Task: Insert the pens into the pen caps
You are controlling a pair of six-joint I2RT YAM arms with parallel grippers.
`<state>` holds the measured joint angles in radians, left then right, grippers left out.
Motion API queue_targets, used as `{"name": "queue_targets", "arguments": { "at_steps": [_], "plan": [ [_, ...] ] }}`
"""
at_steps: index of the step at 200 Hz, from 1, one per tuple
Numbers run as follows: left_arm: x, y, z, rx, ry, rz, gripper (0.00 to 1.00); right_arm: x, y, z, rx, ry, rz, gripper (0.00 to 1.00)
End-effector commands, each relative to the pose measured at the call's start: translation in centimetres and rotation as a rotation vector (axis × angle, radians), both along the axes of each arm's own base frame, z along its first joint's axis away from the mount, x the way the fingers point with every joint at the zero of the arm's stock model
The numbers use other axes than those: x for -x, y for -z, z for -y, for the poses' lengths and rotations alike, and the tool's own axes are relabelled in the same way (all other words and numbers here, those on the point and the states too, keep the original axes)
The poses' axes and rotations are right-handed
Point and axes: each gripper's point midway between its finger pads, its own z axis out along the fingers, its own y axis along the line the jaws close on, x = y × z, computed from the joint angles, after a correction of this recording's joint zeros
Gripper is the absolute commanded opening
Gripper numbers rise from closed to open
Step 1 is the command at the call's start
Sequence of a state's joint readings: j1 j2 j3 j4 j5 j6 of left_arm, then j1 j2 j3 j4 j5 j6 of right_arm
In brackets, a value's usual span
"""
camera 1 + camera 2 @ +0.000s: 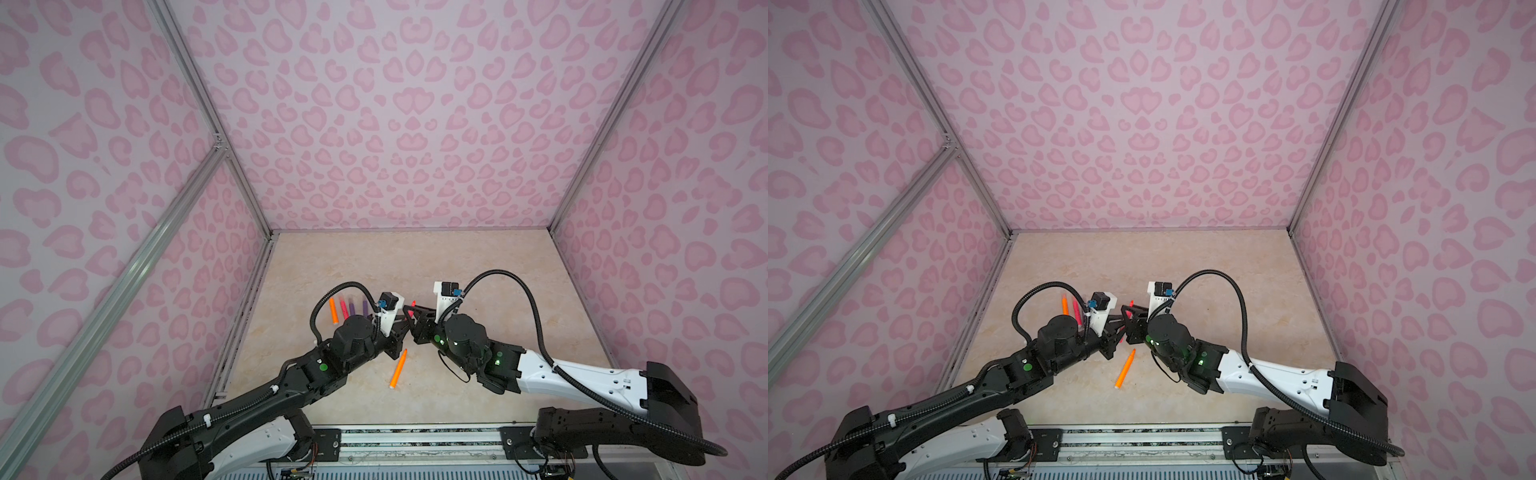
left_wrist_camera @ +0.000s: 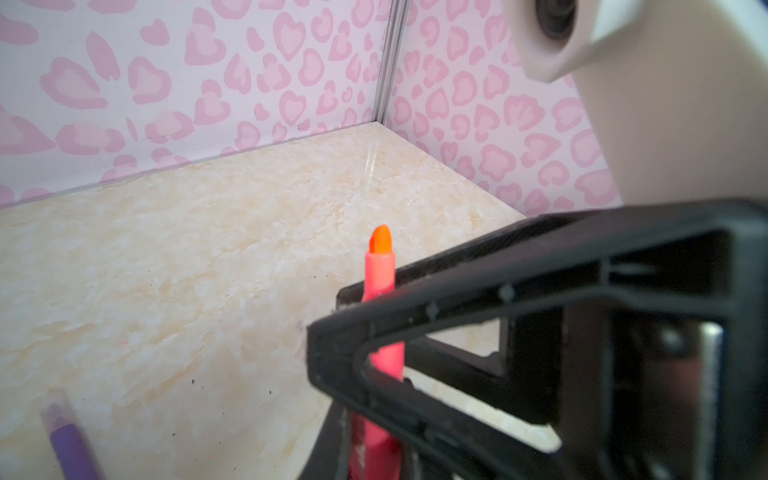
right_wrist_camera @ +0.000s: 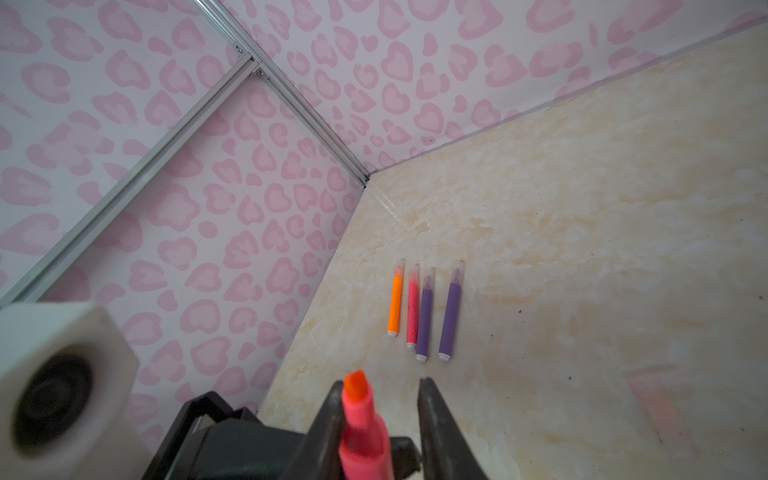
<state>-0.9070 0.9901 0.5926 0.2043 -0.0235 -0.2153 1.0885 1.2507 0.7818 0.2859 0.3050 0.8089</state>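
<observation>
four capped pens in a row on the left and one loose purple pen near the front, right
No: the loose pen near the front is orange, not purple, as both top views show. The four capped pens do lie in a row on the left.

1. We see the table (image 1: 498, 291) as a beige, marble-look sheet: smooth, with a soft sheen and a few dark specks.
2. The walls (image 1: 374, 124) look to us like matt printed sheet, pink on pale lilac.
3. The frame struts (image 3: 124, 183) are bare silvery metal with a satin finish.
4. The uncapped pink pen (image 3: 361, 432) looks like smooth matt plastic; its tip (image 3: 355, 384) seems duller and felt-like.
5. The 4 capped pens (image 3: 424, 320) have similar matt plastic barrels; their caps (image 3: 457, 270) are clear, faintly glossy plastic.
6. The right gripper (image 3: 382, 382) has fingers of matt black plastic.
7. The cable conduits (image 1: 496, 272) are ribbed black plastic; the arm shells (image 1: 590, 372) are smooth white plastic.
</observation>
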Motion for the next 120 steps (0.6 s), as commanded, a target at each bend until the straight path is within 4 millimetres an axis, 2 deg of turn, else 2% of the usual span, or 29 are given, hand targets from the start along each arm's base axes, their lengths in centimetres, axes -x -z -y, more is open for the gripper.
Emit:
{"name": "queue_targets", "arguments": {
  "at_steps": [1, 44, 103, 120],
  "plan": [
    [-0.04, -2.37, 0.72, 0.061, 0.025, 0.055, 0.03, -0.52, 0.43, 0.55, 0.036, 0.022, -0.001, 0.30],
    [0.00, -2.22, 1.00, 0.056, 0.036, 0.047, 0.03, -1.42, 0.03, 0.89, 0.035, 0.038, 0.001, 0.30],
    [-0.21, -2.21, 0.82, 0.052, 0.021, 0.048, 0.03, -1.12, 0.44, 0.25, 0.041, 0.004, -0.024, 0.09],
    [-0.33, -2.25, 0.64, 0.052, 0.008, 0.050, 0.10, -0.91, 0.37, 0.31, 0.035, 0.000, -0.027, 0.07]
  ]
}}
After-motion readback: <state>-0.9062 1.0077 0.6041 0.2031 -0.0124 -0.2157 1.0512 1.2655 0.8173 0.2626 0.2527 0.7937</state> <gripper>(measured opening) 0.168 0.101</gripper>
